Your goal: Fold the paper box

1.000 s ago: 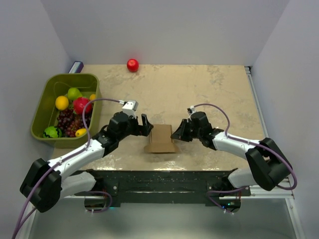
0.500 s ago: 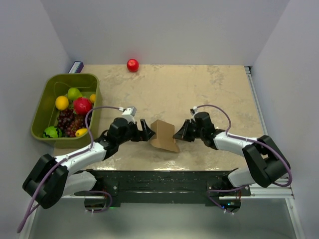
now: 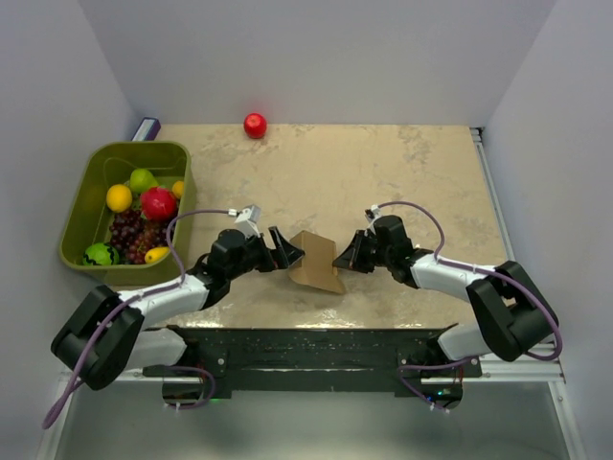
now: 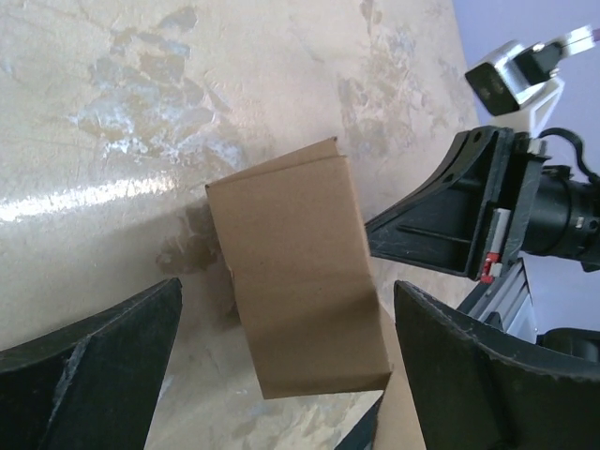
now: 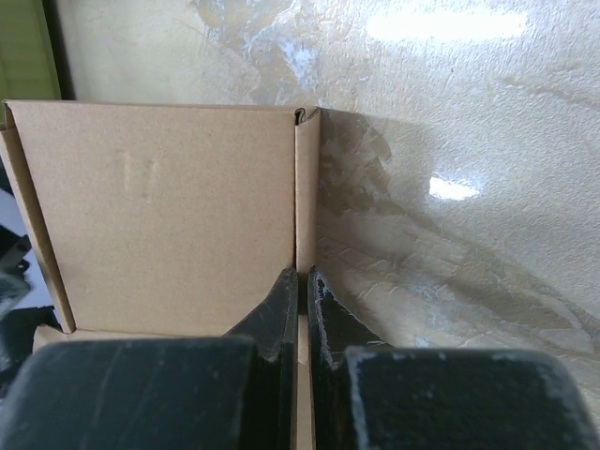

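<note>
The right end effector (image 5: 301,286) is pinched fully together on a thin upright flap of the plain brown cardboard paper box (image 3: 314,261). The left end effector (image 3: 286,249) is spread wide, with a finger to either side of the opposite wall and apparently not touching it. The box sits partly erected and tilted on the glossy beige marbled tabletop (image 3: 402,172), between the arms near the front edge. Assessment: the board is light, hinges readily at its creases, and is likely to slide or buckle, so hold is best taken at flap edges beside a crease.
</note>
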Motion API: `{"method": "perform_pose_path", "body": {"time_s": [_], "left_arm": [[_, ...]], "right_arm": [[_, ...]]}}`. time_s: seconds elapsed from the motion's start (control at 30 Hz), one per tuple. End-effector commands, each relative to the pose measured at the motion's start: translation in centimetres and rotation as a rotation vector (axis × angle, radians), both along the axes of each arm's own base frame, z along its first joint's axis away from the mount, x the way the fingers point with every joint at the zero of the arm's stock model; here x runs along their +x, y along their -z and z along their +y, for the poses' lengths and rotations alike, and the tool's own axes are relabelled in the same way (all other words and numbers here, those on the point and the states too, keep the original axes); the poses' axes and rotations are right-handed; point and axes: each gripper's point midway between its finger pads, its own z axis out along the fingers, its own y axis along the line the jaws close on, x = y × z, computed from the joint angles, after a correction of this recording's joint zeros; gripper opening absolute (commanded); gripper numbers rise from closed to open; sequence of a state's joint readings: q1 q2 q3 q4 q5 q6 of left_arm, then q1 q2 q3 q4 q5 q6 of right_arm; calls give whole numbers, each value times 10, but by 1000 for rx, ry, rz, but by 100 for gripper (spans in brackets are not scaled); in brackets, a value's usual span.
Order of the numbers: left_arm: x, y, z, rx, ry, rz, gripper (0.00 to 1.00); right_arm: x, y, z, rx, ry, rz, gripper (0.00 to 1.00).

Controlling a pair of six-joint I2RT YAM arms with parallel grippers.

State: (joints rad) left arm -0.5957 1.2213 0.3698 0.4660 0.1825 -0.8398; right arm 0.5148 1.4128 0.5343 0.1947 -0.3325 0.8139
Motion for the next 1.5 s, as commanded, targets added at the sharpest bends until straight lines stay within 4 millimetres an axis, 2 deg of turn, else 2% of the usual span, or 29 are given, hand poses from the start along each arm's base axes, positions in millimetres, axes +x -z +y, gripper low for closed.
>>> {"method": "perform_pose_path", "body": {"time_s": [0.0,0.2,0.37,0.47,0.5,0.57,0.6,0.7,0.73,0.8,0.83,0.9,0.93,1.0,1.07,1.1,1.13,1.17,1.2,1.27,1.3,1.37,1.4,1.47], "left_arm": [[6,-14,-16,-65,47,-10,99],[10,-18,-26,-83,79,-14,99],[5,-5,-35,-92,131,37,94],[2,0,-40,-98,163,64,83],[2,1,-41,-98,168,69,76],[1,3,-44,-97,187,89,68],[1,4,-45,-95,189,96,61],[-2,12,-46,-82,202,147,54],[-1,11,-46,-82,209,155,52],[-1,12,-44,-81,212,174,48],[-1,12,-40,-91,216,200,46],[-1,11,-35,-125,209,238,39],[-2,12,-29,-147,212,265,38],[-5,9,-25,-180,209,305,37],[-8,7,-20,-205,216,339,37],[-9,3,-19,-224,214,360,36],[-12,3,-14,-241,217,384,36],[-14,2,-12,-252,217,400,36],[-13,1,-6,-271,198,420,36],[-19,2,1,-293,202,458,36],[-19,0,7,-302,187,471,36],[-24,0,12,-317,192,495,36],[-24,-1,17,-325,177,509,36],[-28,0,22,-339,181,535,36]], "right_arm": [[-1,7,-10,-70,-1,-6,0],[1,8,-12,-85,1,-19,0],[7,1,-12,-94,-3,-54,0],[12,-3,-14,-120,-4,-84,0],[14,-6,-14,-124,-7,-95,1],[17,-10,-14,-136,-20,-120,6],[19,-15,-12,-138,-26,-141,8],[22,-34,-8,-175,-56,-229,32],[24,-42,-8,-194,-70,-275,49],[27,-56,-10,-230,-66,-351,64],[23,-72,-6,-243,-100,-425,77],[14,-88,2,-276,-137,-516,82],[13,-106,4,-294,-152,-598,84],[5,-120,15,-308,-197,-675,85],[-13,-128,29,-362,-275,-752,86],[-29,-129,42,-370,-333,-781,86],[-31,-135,45,-402,-342,-822,87],[-36,-135,50,-421,-367,-838,87],[-51,-136,62,-420,-414,-865,89],[-54,-138,66,-484,-424,-914,91],[-65,-136,72,-499,-457,-930,96],[-66,-133,76,-571,-479,-961,98],[-75,-121,83,-609,-528,-966,99],[-82,-120,91,-660,-567,-1010,99]]}}
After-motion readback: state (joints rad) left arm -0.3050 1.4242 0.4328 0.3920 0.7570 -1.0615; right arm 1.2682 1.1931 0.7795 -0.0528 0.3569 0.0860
